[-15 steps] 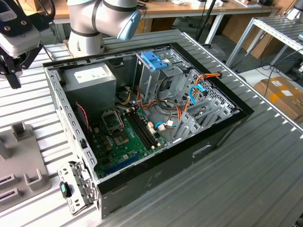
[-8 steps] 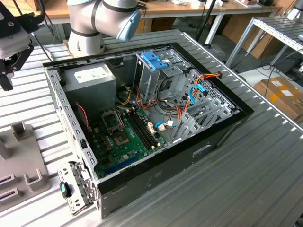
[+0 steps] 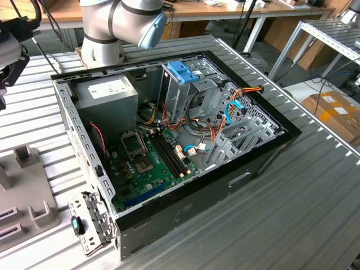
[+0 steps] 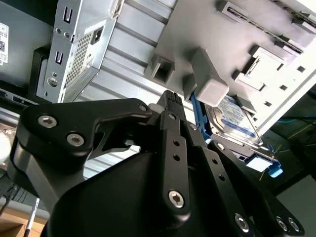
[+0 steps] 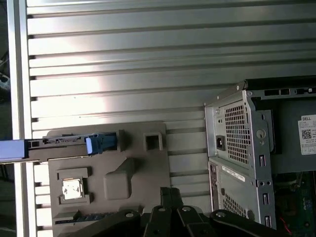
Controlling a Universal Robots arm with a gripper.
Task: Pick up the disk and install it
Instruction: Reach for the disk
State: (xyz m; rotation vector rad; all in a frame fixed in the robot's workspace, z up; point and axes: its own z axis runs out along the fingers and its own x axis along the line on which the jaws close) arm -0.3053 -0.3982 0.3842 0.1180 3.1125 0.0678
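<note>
Black-linked tool (image 4: 172, 101) hangs above the grey holder (image 4: 197, 54), touching nothing; it is closed. Just past it the disk (image 4: 236, 117) sits in that holder at the table (image 5: 123, 59) edge. It looks stiff, fairly heavy and shock-sensitive, so its blue rails (image 4: 195, 106) seem the safest hold.

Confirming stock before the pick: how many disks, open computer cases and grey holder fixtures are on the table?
Disk: 1
Open computer case: 1
Grey holder fixture: 1
Total: 3
</note>
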